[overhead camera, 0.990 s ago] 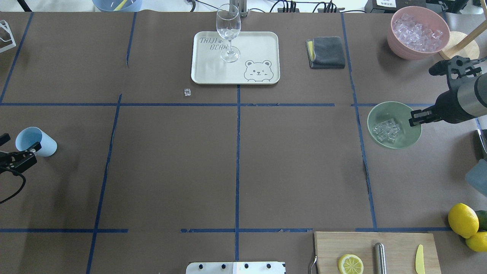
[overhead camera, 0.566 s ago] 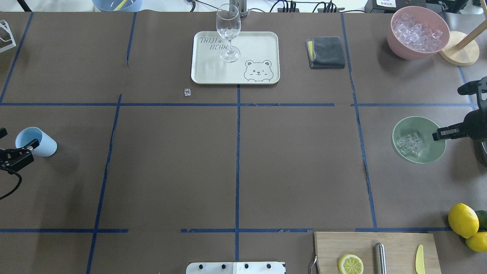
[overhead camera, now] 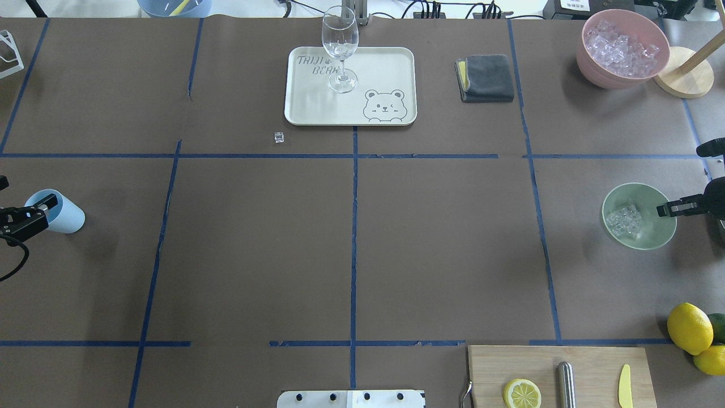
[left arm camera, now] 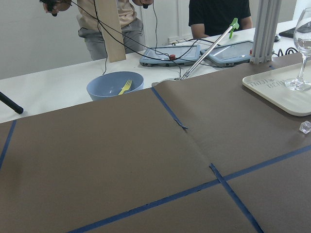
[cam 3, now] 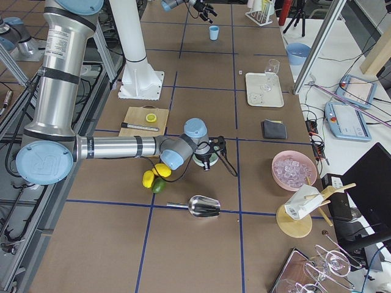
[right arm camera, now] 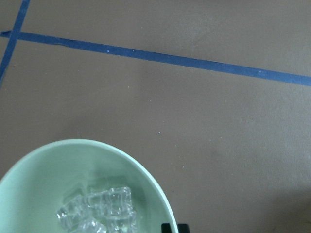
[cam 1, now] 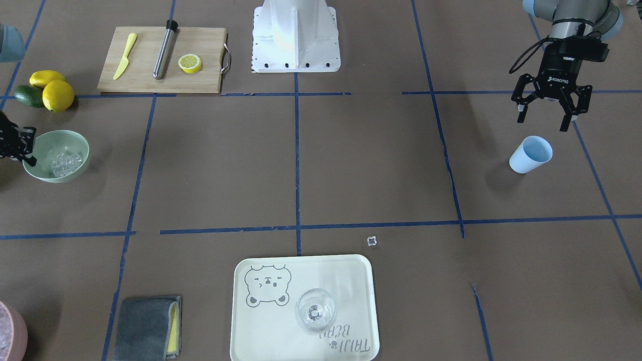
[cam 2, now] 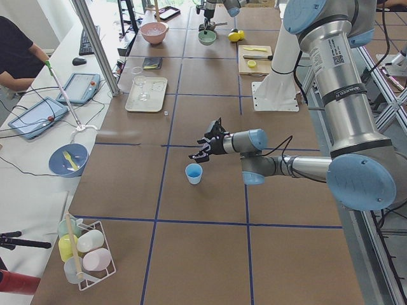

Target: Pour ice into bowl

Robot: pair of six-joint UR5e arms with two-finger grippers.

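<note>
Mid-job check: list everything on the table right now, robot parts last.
round mint-green bowl: 1, pale green, table's right side
clear ice chunks: a handful, glassy, inside that bowl
stray ice cube: 1, clear, on the paper near the tray
light blue cup: 1, left side, looks empty
cream bear-print tray: 1, far centre
clear wine glass: 1, standing on the tray
grey folded cloth: 1, right of the tray
pink bowl: 1, holding ice, far right corner
wooden cutting board: 1, near edge, right
lemon half, metal cylinder, yellow knife: 1 each, on the board
whole lemons: 2, yellow, near right corner
left gripper: open, by the cup
right gripper: shut on the bowl's rim
</note>
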